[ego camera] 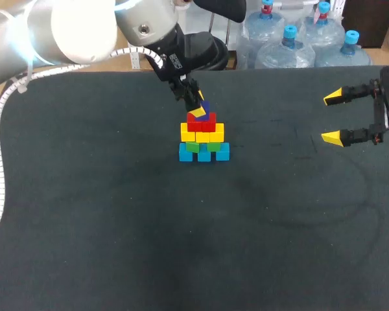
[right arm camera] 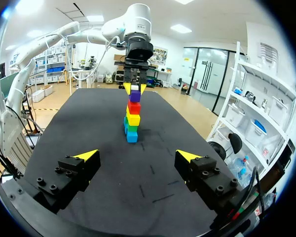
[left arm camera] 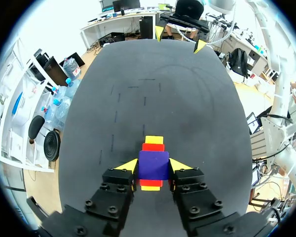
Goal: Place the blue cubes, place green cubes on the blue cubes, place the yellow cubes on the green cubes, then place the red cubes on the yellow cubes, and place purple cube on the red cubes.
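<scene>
At mid-desk point(ego camera: 84, 227), a stepped stack point(ego camera: 203, 136): blue cubes point(ego camera: 204, 154) at the base, green cubes point(ego camera: 192, 148) on those, yellow cubes point(ego camera: 202, 133) above, red cubes point(ego camera: 201, 122) higher again. On top, the purple cube point(ego camera: 206, 106) — seemingly down on the red, gripped from two sides by the left pincer point(ego camera: 199, 104), down over the stack from the far-left corner. From the left wrist: purple cube squarely between both fingers point(left arm camera: 129, 165), red and yellow edges just past it. Off to the right, well apart from the stack, the right pincer point(ego camera: 332, 116) — wide, holding nothing, above the desk, aimed toward the stack.
</scene>
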You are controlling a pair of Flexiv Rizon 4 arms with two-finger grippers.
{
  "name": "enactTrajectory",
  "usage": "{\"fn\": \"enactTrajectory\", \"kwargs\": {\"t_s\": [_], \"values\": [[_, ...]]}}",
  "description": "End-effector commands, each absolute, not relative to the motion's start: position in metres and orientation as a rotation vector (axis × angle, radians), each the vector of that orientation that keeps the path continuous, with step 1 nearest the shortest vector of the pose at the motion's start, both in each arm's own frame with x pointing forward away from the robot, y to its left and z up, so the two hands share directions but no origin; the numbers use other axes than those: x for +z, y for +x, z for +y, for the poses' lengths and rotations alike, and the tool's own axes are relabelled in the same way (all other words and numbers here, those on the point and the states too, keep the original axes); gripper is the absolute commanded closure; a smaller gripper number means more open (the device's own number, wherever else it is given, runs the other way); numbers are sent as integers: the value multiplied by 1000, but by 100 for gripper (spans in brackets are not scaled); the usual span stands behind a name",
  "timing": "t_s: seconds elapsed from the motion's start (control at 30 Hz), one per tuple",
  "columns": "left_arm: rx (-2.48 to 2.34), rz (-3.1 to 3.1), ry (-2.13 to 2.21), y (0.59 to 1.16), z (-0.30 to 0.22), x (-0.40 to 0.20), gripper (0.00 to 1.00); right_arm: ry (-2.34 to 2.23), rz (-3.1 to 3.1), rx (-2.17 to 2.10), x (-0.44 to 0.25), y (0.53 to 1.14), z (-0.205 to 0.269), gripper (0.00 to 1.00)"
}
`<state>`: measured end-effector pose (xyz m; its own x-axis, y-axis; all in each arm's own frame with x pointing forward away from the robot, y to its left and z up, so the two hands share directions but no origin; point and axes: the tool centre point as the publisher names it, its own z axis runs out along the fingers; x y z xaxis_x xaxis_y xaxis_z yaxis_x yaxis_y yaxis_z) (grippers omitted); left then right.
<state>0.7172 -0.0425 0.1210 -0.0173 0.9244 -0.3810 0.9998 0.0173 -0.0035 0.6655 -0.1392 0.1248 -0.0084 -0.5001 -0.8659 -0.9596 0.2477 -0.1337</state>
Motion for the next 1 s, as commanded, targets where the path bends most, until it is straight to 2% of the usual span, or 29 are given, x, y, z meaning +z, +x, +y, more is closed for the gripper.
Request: {"fn": "enactTrajectory", "kwargs": {"t_s": [0.03,0.23,0.6,0.83,1.0], "values": [[-402,2027,1997,721,-43,122,95,-1378,1640,657,124,666,-139,0],[-401,2031,1995,721,-42,122,91,-1378,1640,657,124,666,-139,0],[-406,2033,1995,721,-43,120,93,-1378,1640,657,124,666,-139,0],[-405,2036,1993,721,-43,120,85,-1378,1640,657,124,666,-139,0],[-404,2039,1994,722,-43,120,85,-1378,1640,657,124,666,-139,0]]}}
